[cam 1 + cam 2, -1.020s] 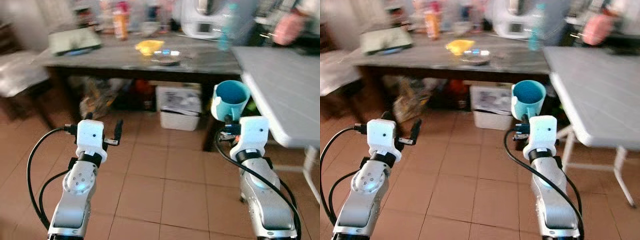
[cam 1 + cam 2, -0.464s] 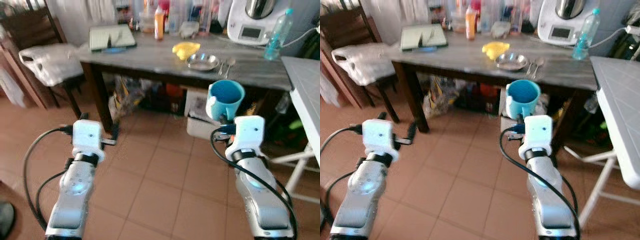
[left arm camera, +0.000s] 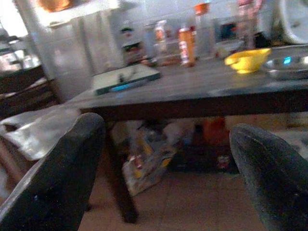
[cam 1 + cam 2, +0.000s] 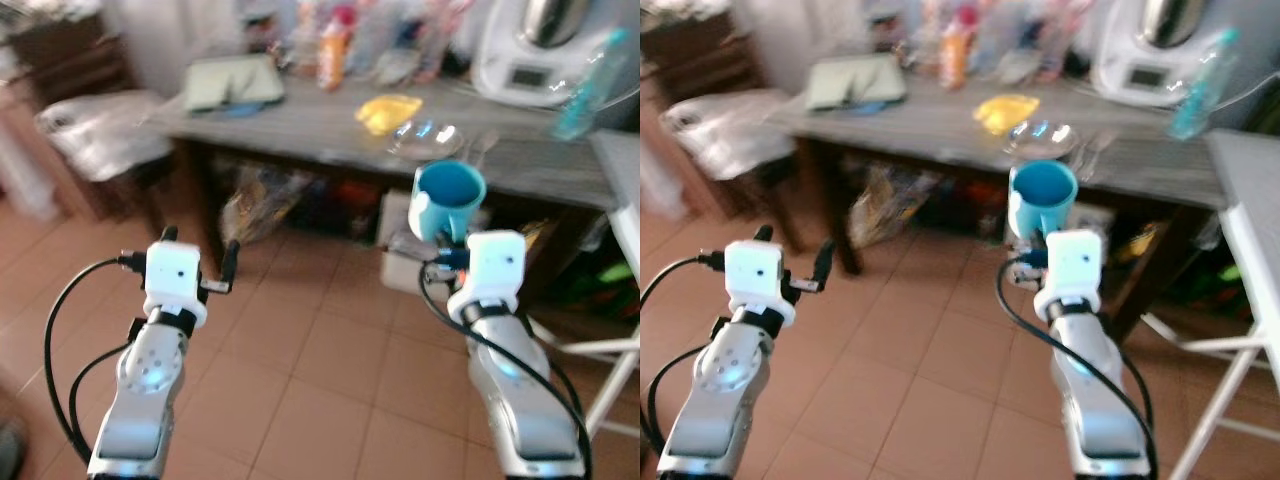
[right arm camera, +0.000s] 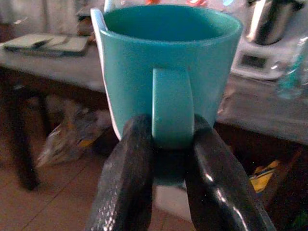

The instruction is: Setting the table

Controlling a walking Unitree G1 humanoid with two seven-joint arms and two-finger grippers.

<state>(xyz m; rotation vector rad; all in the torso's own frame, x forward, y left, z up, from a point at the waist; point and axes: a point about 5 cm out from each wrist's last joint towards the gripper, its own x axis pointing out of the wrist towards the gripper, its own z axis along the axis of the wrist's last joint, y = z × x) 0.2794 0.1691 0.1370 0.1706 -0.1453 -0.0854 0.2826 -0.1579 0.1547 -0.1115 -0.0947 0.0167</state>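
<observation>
Closer now than half a second ago, the dark wooden surface (image 4: 330, 130) spans the upper half of the head-camera frame, the whole scene having shifted and blurred with the camera's own movement while both arms keep the same raised posture. At centre right of the frame, the right end effector (image 5: 166, 159) is clamped on the handle of a teal mug (image 4: 448, 200), its two black fingers (image 5: 127, 187) pinching the handle from either side; the mug stands upright with its open mouth up, carried in the air in front of the surface's near edge and above the terracotta tiled floor (image 4: 300, 350). At lower left of the frame, the left end effector (image 4: 197, 262) is held out over the floor with its fingers (image 3: 57, 178) spread well apart and nothing between them.

On the surface, a yellow bowl (image 4: 388, 110) sits just beside a shallow metal dish (image 4: 427, 138), with an orange bottle (image 4: 333, 62) among blurred bottles at the back and a green tray (image 4: 232, 82) toward the upper left. A white kitchen appliance (image 4: 540, 45) and a clear plastic bottle (image 4: 588, 85) occupy the upper right. A white plastic bag (image 4: 100, 130) rests on a chair at the far left edge of the frame.
</observation>
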